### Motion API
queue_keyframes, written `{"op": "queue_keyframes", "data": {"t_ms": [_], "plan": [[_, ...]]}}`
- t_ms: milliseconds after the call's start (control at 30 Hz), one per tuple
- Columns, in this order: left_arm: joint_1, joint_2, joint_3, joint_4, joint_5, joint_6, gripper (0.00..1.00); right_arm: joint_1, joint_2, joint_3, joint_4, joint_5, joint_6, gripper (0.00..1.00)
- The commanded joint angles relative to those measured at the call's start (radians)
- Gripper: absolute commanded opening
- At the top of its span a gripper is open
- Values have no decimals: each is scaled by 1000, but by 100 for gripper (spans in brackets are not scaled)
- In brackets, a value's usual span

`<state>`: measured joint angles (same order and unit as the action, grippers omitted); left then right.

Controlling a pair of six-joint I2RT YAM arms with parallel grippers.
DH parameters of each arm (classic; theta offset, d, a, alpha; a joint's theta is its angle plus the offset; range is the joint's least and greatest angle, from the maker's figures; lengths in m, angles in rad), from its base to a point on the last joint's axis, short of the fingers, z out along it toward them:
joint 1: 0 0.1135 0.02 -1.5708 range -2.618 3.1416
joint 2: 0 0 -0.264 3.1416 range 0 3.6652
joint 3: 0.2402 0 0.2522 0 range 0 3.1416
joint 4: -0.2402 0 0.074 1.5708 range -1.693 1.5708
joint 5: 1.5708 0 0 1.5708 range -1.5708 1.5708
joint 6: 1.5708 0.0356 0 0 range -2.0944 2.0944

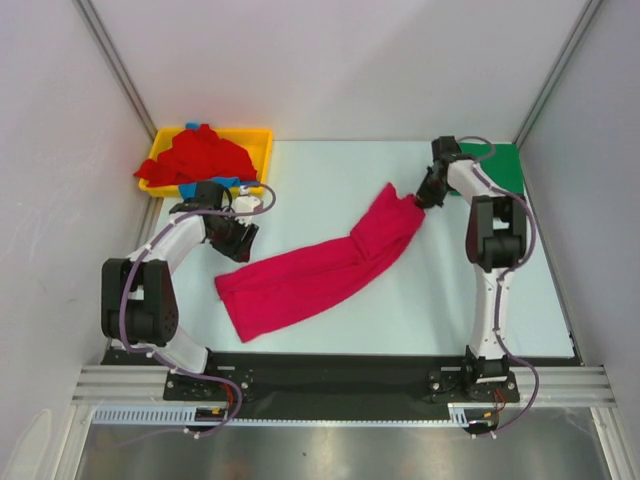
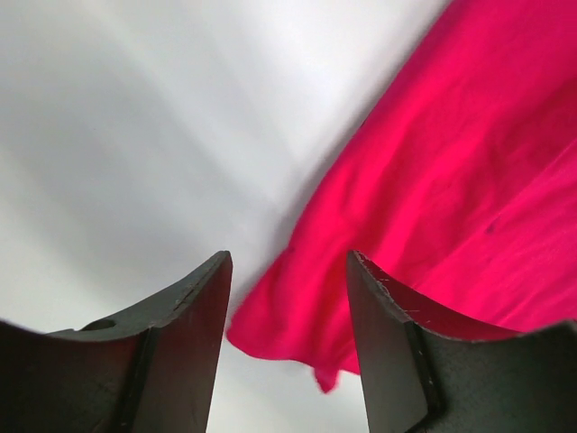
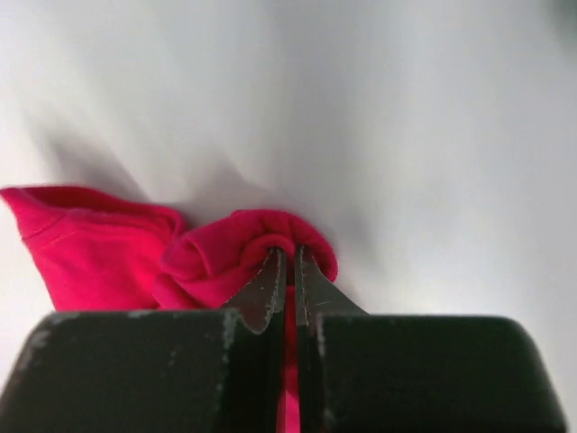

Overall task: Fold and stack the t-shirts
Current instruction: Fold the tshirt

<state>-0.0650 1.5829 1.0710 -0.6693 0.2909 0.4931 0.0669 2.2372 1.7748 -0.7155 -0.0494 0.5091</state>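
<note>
My right gripper [image 3: 288,259] pinches the magenta t-shirt [image 1: 320,265] at its far-right tip; my left gripper [image 2: 288,263] (jaws parted, empty) hangs nearest the opposite end.

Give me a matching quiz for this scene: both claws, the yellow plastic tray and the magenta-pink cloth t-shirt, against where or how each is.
1 left claw
2 right claw
3 yellow plastic tray
4 magenta-pink cloth t-shirt

A pinched shut on the t-shirt's end
B open, gripping nothing
C far left corner, holding red cloth
D stretched across the table

Pairs: 1-B, 2-A, 3-C, 4-D
</note>
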Motion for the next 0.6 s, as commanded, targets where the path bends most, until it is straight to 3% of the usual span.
{"op": "queue_keyframes", "data": {"t_ms": [0, 67, 100, 200, 333, 567], "plan": [[8, -14, -20, -29, -2, -30, 60, 34, 200, 288, 94, -3, -32, 0], [8, 3, -23, -29, -3, -39, 60, 47, 344, 447, 71, -32, -35, 0], [5, 23, -25, -32, 11, -44, 60, 51, 392, 623, 62, -27, -31, 0], [-22, 63, -29, -26, 2, -50, 61, 62, 559, 840, 100, -27, 26, 0], [-84, 132, -28, 7, -30, -42, 62, 59, 588, 811, 362, -12, 167, 0], [-154, 226, -20, -6, 26, -25, 60, 47, 613, 877, 490, 48, 187, 4]]}}
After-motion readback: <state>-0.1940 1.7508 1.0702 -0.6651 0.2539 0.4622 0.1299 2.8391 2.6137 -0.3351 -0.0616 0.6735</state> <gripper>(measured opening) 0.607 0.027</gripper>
